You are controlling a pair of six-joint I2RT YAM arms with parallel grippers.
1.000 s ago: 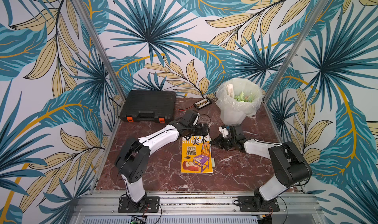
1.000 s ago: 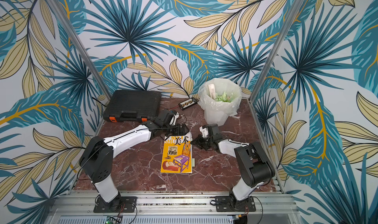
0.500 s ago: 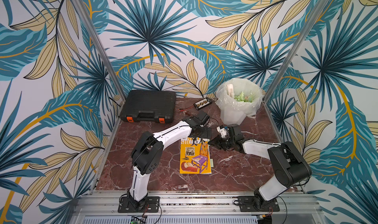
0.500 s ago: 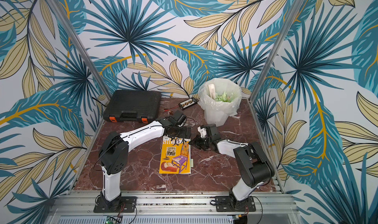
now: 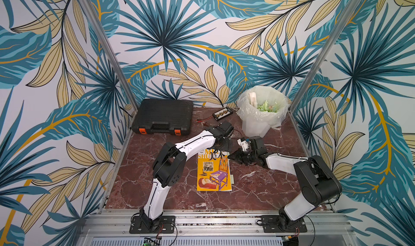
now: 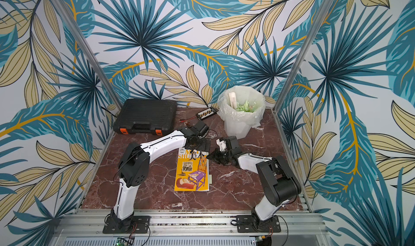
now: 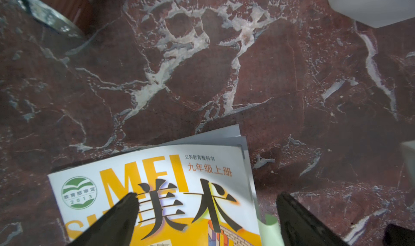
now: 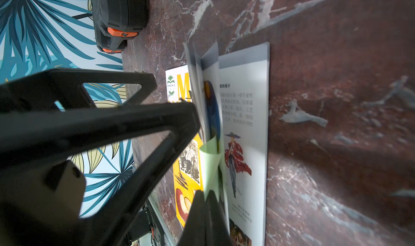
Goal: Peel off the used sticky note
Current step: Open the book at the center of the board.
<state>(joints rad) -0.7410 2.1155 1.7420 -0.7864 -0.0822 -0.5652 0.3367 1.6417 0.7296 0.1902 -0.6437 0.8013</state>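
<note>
Teal-and-tan palm-leaf wallpaper (image 5: 67, 65) closed in a red-brown marble counter (image 5: 134, 177) veined in white; at its far left corner lay a black plastic tool case (image 5: 165, 115) with orange latches, flat and shut; the white-and-black left arm (image 5: 193, 143) stretched from the near rail to the top edge of a yellow art textbook (image 5: 213, 173) lying face up mid-counter; its jaws stood wide apart, and the left wrist view showed one dark finger (image 7: 121, 220) over the cover's printed title and its partner (image 7: 298, 222) over bare marble just beside the book's edge; whether either touched the cover I could not tell; near the back wall, behind the book, sat a small black terminal strip (image 5: 222, 113) with red wires; a pale green sticky note (image 8: 210, 164) stuck out from between the textbook's pages at its right edge, close to the top corner, and curled upward; the cover and a few leaves fanned open above an inside page bearing a red-cloaked figure; the jaws of the right arm (image 5: 280, 163), which lay low over the counter and pointed at the book, were together and clamped on the note's free corner, while its other end sat between the pages; at the far right corner stood a white bin (image 5: 256, 128) lined with a clear plastic bag, holding pale green scraps.
</note>
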